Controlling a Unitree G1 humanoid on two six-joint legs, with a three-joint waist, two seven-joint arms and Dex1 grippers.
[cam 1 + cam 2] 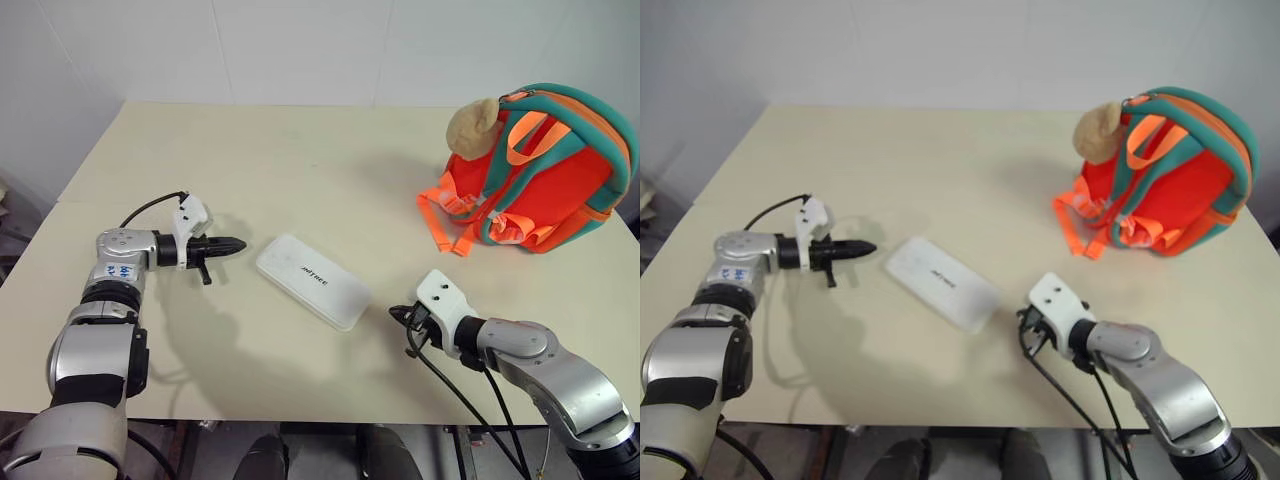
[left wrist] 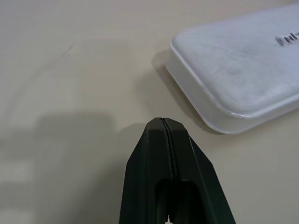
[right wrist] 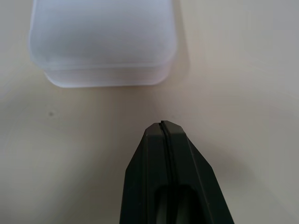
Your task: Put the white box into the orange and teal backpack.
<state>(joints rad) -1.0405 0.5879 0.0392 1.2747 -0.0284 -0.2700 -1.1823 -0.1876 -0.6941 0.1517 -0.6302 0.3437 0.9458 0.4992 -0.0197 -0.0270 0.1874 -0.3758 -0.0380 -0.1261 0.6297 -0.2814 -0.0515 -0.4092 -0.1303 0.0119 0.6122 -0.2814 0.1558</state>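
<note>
Lying flat on my matte bench (image 1: 300, 150), the smooth, round-cornered white box (image 1: 313, 281) is sitting between my closed, empty left tool (image 1: 236, 244) and right tool (image 1: 398, 314); its lettering is partly legible.

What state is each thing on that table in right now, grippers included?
Flat white plastic box: lid closed, lying flat on the table, untouched.
Orange and teal fabric backpack: standing upright at the far right; whether it is unzipped, cannot tell.
Left gripper: shut, empty, beside the box.
Right gripper: shut, empty.

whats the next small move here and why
Probably bring both shut grippers in against the white box ends: the left gripper and right gripper flank it without touching, and it lies flat on the table, apart from the orange and teal backpack.
</note>
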